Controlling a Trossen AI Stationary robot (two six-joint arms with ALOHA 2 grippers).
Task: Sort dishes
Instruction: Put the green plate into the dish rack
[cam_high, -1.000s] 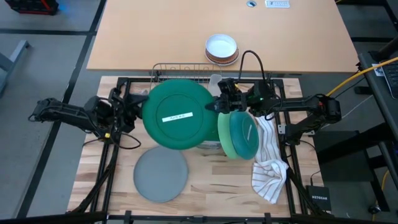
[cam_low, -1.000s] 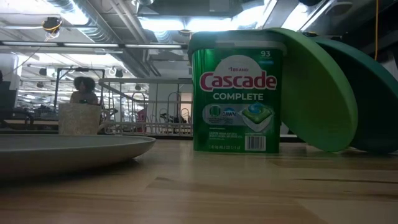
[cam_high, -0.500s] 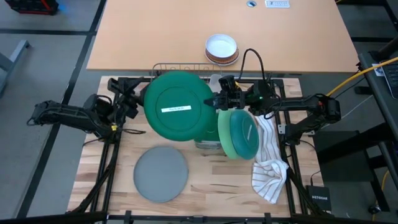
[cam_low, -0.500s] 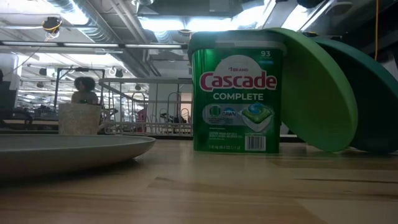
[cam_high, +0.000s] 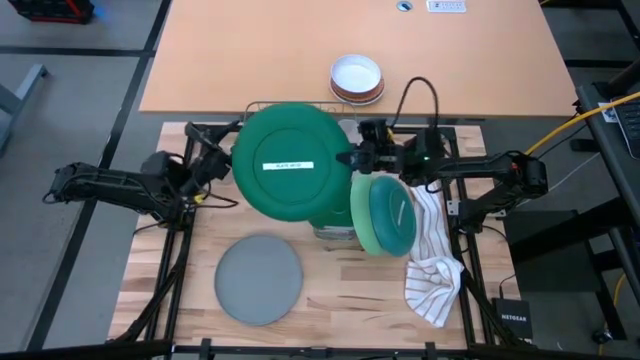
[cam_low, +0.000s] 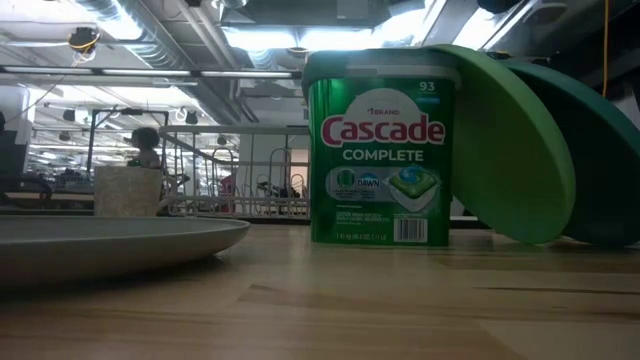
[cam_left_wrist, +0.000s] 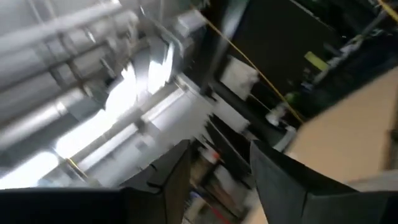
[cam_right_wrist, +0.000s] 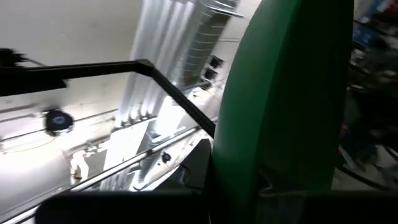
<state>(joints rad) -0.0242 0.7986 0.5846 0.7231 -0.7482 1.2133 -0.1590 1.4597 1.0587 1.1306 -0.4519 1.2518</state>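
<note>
The dark green plate (cam_high: 290, 162) hangs above the table, its labelled face up, with my right gripper (cam_high: 352, 160) shut on its right rim. My left gripper (cam_high: 217, 160) stands open just left of the plate and touches nothing; its wrist view shows its fingers (cam_left_wrist: 168, 180) with only the room between them. A grey plate (cam_high: 259, 279) lies flat on the table near the front. A light green plate (cam_low: 510, 145) and a teal plate (cam_low: 600, 150) lean on edge against the Cascade tub (cam_low: 380, 145). A small mug (cam_low: 128, 190) stands at the back left. My right gripper pinches the dark green plate's rim (cam_right_wrist: 249, 168) between its two fingers, on the side toward the table's right. The fingers come from the right, slanting upward. The plate is lifted clear of the table and spreads out to the left of the fingers.
A wire dish rack (cam_high: 300, 112) stands at the table's far edge under the held plate's far side. A white striped towel (cam_high: 432, 265) lies at the right. A white bowl on brown-rimmed ones (cam_high: 357, 78) sits on the desk beyond. A person moves in the room behind.
My left gripper has come off the dark green plate's left rim and turned, and now stands a little to the left of it. The plate, held only by my right gripper, has swung toward the table's far edge, and its label has turned about level.
</note>
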